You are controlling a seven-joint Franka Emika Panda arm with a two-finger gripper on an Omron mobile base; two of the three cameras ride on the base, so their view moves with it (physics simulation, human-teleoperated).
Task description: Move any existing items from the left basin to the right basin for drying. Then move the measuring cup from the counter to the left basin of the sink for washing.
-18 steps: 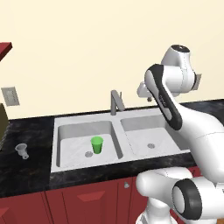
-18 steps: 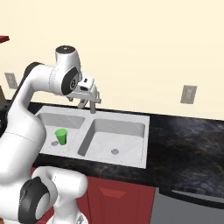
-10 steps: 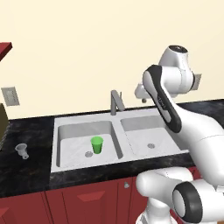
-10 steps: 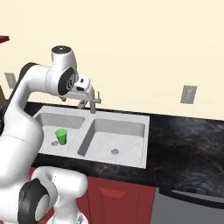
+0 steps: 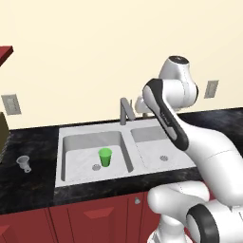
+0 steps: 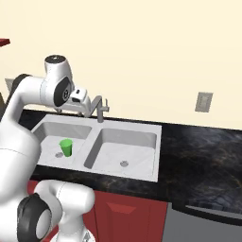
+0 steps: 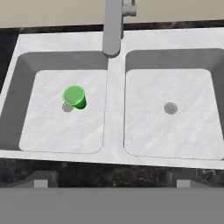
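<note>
Measuring cup [image 5: 24,163] upright, seemingly, on counter [image 5: 33,182]

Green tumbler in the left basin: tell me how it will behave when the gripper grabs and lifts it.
The green tumbler looks like small, thin plastic, so probably light and stiff. Its walls taper wider toward the rim, so fingers closing low may slide. It stands upright beside the drain on the smooth floor of the left basin; an off-centre nudge would likely tip it, and it could then roll.

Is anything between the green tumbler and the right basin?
Only the sink's central divider separates the tumbler, standing upright in the left basin, from the right basin. The faucet stands further back, off that line.
</note>
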